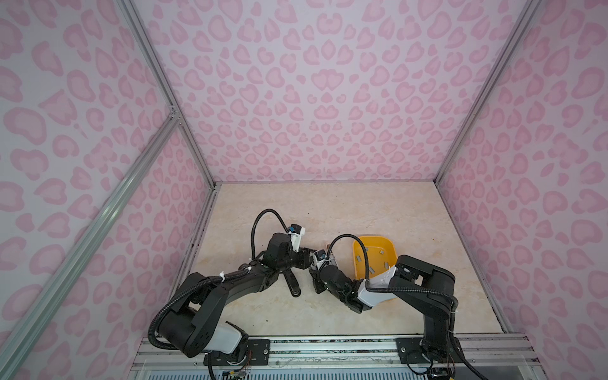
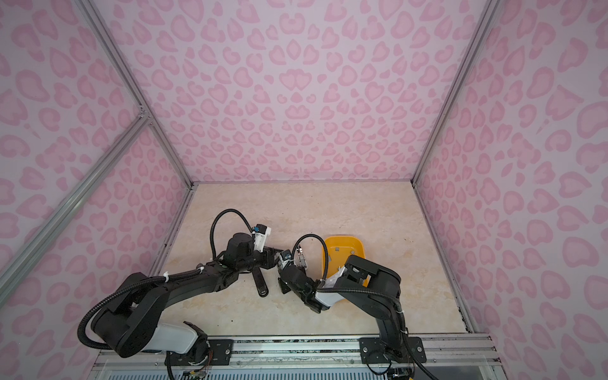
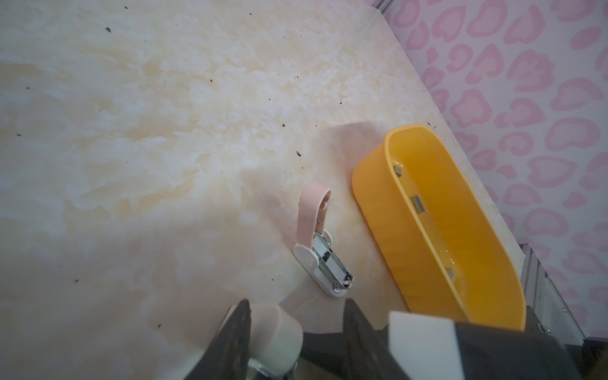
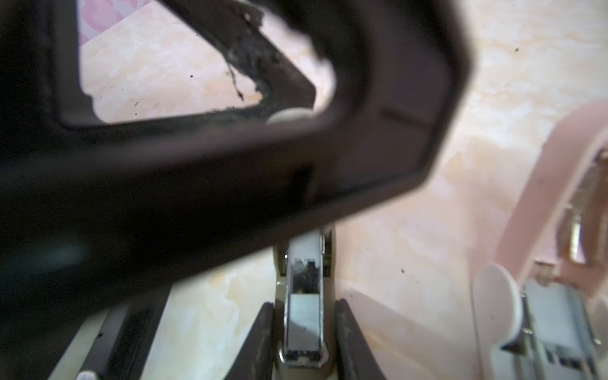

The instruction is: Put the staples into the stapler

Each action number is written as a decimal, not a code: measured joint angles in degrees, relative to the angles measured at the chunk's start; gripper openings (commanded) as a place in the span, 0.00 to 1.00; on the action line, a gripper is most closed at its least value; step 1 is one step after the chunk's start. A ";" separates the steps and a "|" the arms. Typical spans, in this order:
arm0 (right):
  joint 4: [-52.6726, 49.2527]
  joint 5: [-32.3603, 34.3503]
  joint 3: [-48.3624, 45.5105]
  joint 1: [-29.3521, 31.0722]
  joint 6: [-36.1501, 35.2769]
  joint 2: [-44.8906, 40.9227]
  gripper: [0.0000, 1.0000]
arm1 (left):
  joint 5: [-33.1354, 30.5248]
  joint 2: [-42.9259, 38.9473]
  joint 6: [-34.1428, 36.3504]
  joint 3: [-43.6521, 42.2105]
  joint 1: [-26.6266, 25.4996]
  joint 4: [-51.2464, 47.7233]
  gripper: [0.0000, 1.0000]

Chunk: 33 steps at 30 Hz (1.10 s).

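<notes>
My right gripper (image 4: 304, 305) is shut on the base of a pale stapler (image 4: 304, 357) that is swung open. A grey strip of staples (image 4: 304, 317) lies in its metal channel. My left gripper (image 3: 297, 304) hovers just over it with its jaws apart. The stapler's rounded lid (image 3: 276, 332) rests against one finger only, with a gap to the other. A second, pink stapler (image 3: 312, 237) lies open on the table beside the yellow tray (image 3: 368, 184). Loose staples (image 3: 417, 202) lie in the tray. In both top views the two grippers meet left of the tray (image 1: 358, 243).
The marble-look tabletop (image 1: 329, 204) is fenced by pink patterned walls at the back and sides. An aluminium rail (image 1: 329, 345) runs along the front edge. The right arm's forearm (image 1: 424, 279) overhangs the tray's near end. Dark specks dot the table.
</notes>
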 measured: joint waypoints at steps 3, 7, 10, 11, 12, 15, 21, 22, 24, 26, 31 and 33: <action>0.57 -0.81 -0.26 -0.35 0.00 0.00 0.11 | 1.44 1.57 0.48 0.50 -0.20 1.36 0.27; 1.18 -1.73 -0.52 -0.74 -0.07 0.00 0.10 | 3.96 4.48 1.46 1.42 -0.39 3.17 0.18; 0.94 -2.16 -0.44 -0.92 -0.09 -0.13 0.10 | 4.44 6.10 1.62 1.31 -0.42 4.26 0.17; 0.68 -2.38 -0.42 -0.94 -0.24 -0.31 0.10 | 4.33 6.16 1.53 0.81 -0.42 4.83 0.17; 0.24 -2.47 -0.42 -0.94 -0.02 -0.55 0.11 | 4.42 6.12 1.55 0.04 -0.42 5.40 0.17; -1.01 -3.10 -0.42 -1.20 0.15 -1.25 0.22 | 5.18 5.35 1.73 -1.64 -1.01 3.52 0.17; -3.93 -3.82 -1.05 -1.20 0.20 -3.32 0.35 | 5.03 2.45 1.88 -2.71 -0.94 2.91 0.18; -4.44 -4.02 -1.42 -1.18 0.22 -3.91 0.37 | 4.90 2.10 1.88 -2.86 -0.96 2.80 0.18; -5.35 -4.04 -2.25 -1.03 0.37 -5.14 0.41 | 4.79 1.25 1.88 -3.21 -0.96 2.60 0.18; -6.43 -4.04 -3.02 -0.92 0.44 -6.56 0.45 | 4.46 0.17 1.88 -3.72 -0.96 2.62 0.19; -8.11 -4.04 -3.91 -0.57 0.63 -9.46 0.44 | 3.15 -1.77 1.88 -4.94 -0.96 2.51 0.19; -8.61 -4.02 -4.31 -0.35 0.63 -10.80 0.39 | 2.45 -2.71 1.88 -5.38 -0.96 2.47 0.19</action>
